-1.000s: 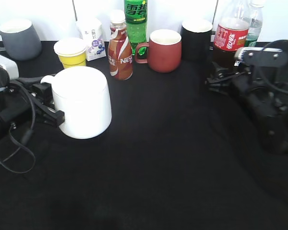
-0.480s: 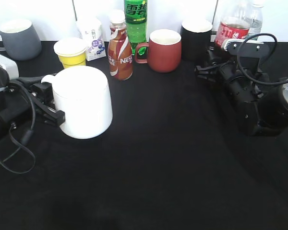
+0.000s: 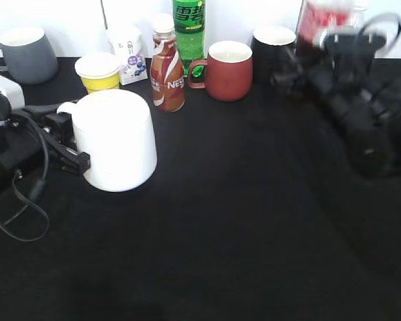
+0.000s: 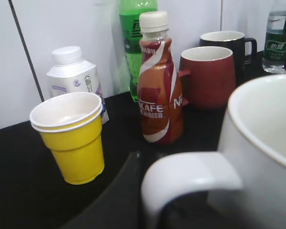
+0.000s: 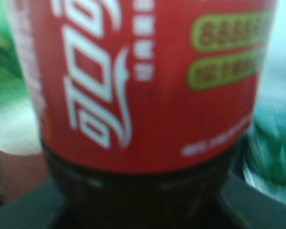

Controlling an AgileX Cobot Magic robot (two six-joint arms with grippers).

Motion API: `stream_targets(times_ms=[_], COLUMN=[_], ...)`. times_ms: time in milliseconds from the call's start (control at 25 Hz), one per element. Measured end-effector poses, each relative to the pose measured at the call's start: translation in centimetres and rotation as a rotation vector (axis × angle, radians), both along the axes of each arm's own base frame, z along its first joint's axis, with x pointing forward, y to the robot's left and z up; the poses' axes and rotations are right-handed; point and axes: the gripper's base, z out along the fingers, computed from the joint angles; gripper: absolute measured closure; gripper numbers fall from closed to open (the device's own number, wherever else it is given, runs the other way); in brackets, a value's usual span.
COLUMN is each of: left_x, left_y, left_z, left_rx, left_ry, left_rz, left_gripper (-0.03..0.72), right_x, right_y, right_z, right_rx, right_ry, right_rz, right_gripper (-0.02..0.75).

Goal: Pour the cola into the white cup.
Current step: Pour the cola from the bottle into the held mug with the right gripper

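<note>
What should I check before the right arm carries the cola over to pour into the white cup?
1. Right pincer on the cola: ok; the jaws have closed on it and the bottle fills the right wrist view, though the exterior view is blurred.
2. Bottle cap off: cannot tell; the top is cropped.
3. White cup upright, mouth open: ok.
4. Left pincer steadying the cup: ok; it sits at the handle, though its closure is not visible.
5. Path to the cup: not ok; the red mug and Nescafe bottle stand between, so lift over them.
</note>
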Motion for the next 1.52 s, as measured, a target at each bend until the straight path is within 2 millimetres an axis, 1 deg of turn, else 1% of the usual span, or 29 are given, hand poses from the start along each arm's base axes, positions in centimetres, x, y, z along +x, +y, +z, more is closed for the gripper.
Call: stream_targets(times_ms=[80,160,320,360,400,480,560,720,840,1040,1240,1520], left_x=[0.0,0.0,-0.6,-0.6,-0.6,-0.6,-0.6,-0.6,-0.6,-0.6,-0.7,-0.7], left_y=[0.0,-0.1,-0.9,-1.0,-1.0,-1.0,-1.0,-1.0,-1.0,-0.9,-0.9,-0.9], left_z=[0.0,0.0,0.1,0.2,0.4,0.5,0.5,0.5,0.3,-0.6,-0.6,-0.5], left_rx=[0.000,0.002,0.036,0.008,-0.029,-0.049,-0.053,-0.053,-0.044,0.014,0.017,0.011], left_ry=[0.000,-0.001,-0.030,-0.035,-0.034,-0.036,-0.034,-0.033,-0.018,0.074,0.075,0.065], left_rz=[-0.001,-0.009,-0.126,-0.133,-0.132,-0.130,-0.130,-0.129,-0.127,-0.116,-0.121,-0.123], left_gripper=[0.648,0.648,0.648,0.648,0.648,0.648,0.648,0.648,0.648,0.648,0.648,0.648], right_x=[-0.8,-1.6,-2.4,-2.6,-2.8,-3.2,-3.2,-3.2,-3.1,-2.8,-2.6,-2.5], right_y=[1.6,2.8,4.0,4.6,5.7,7.4,7.8,7.8,7.7,7.4,7.2,7.1], right_z=[1.2,1.2,0.9,1.1,1.5,2.2,2.4,2.3,2.2,2.3,2.3,2.6], right_rx=[-0.106,-0.183,-0.266,-0.299,-0.335,-0.414,-0.528,-0.755,-0.870,-1.058,-1.196,-1.282], right_ry=[-0.074,-0.107,-0.142,-0.174,-0.220,-0.311,-0.389,-0.521,-0.580,-0.673,-0.734,-0.791], right_rz=[0.187,0.329,0.470,0.486,0.507,0.539,0.528,0.482,0.445,0.365,0.299,0.236], right_gripper=[0.354,0.354,0.354,0.354,0.354,0.354,0.354,0.354,0.354,0.356,0.363,0.363])
